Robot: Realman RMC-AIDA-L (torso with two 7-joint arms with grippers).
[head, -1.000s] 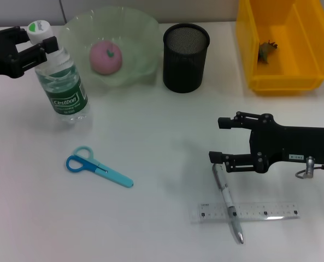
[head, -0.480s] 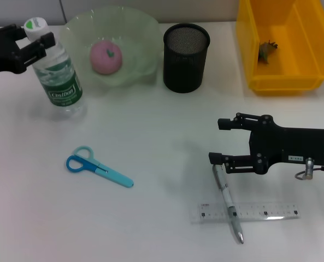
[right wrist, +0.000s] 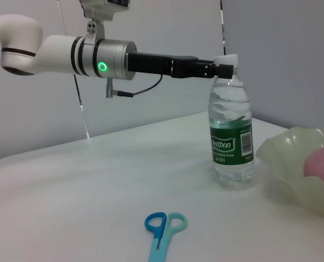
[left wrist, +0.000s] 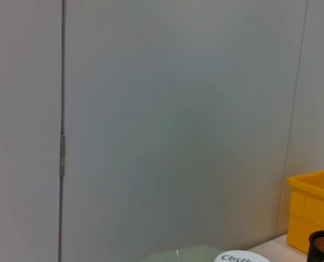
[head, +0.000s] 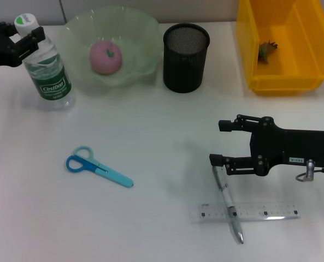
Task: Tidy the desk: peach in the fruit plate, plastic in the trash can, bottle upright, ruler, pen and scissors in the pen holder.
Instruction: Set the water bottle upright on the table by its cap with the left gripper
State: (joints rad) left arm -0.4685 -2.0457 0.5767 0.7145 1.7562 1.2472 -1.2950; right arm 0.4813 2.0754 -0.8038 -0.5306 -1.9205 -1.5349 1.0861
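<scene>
Left tool [head: 26, 37] clamps upright bottle [head: 46, 73] neck, beside fruit plate [head: 134, 33].

We are seeing open table [head: 167, 125] running across the middle, between the scissors [head: 98, 167] at near left and the pen [head: 227, 202] crossing the ruler [head: 249, 212] at near right. The bottle [head: 43, 68], fruit plate [head: 134, 33], pen holder [head: 186, 57] and trash can [head: 249, 49] are lining the far edge.

Water bottle [head: 46, 71] stands upright at far 10 o'clock w/ fruit plate [head: 137, 33] just to its right, peach [head: 106, 57] in it; pen holder [head: 186, 57] at 12, trash can [head: 279, 46] at 2. Scissors [head: 99, 167] lie at 8 o'clock; pen [head: 228, 203] lies across ruler [head: 249, 212] at 4-5 o'clock.
</scene>
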